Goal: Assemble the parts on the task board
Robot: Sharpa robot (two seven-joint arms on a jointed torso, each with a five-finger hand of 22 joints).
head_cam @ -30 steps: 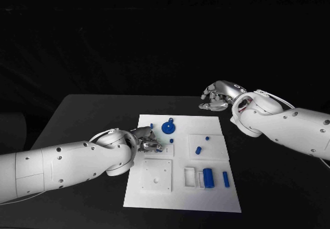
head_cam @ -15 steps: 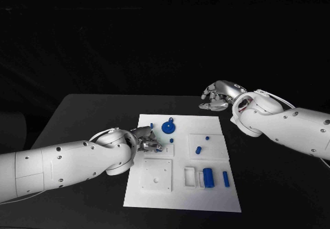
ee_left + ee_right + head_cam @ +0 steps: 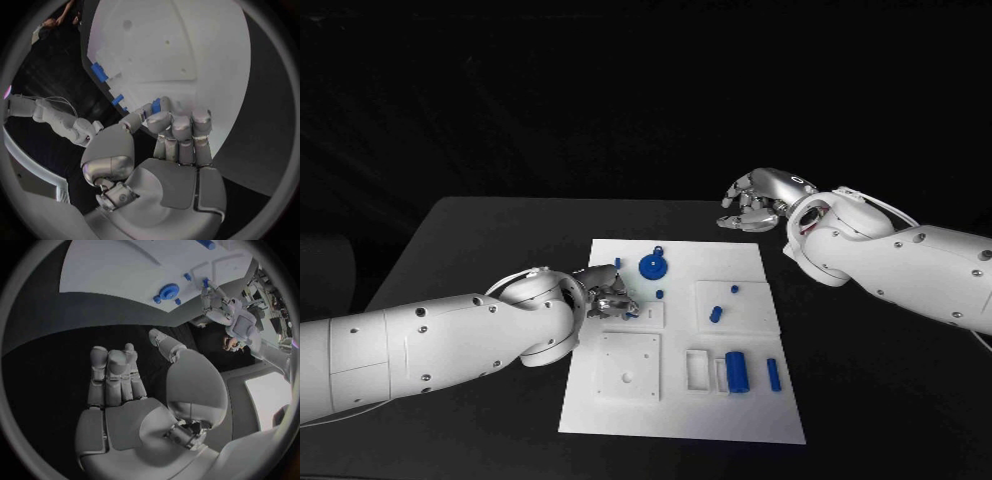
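Observation:
The white task board [image 3: 678,410] lies in the middle of the black table. My left hand [image 3: 607,297] hovers at the board's left edge and pinches a small blue part [image 3: 155,105] between thumb and fingertips. A blue gear-like disc [image 3: 653,267] sits near the board's far end, with small blue pegs [image 3: 715,314] to its right. A blue cylinder [image 3: 736,372] and a blue bar [image 3: 773,375] lie at the near right. My right hand [image 3: 759,205] hangs above the table beyond the board's far right corner, fingers loosely bent, holding nothing.
A square white plate [image 3: 629,367] with a hole and a small rectangular frame [image 3: 698,368] lie on the near half of the board. The right wrist view shows the disc [image 3: 169,291] and my left hand [image 3: 219,305] across the board.

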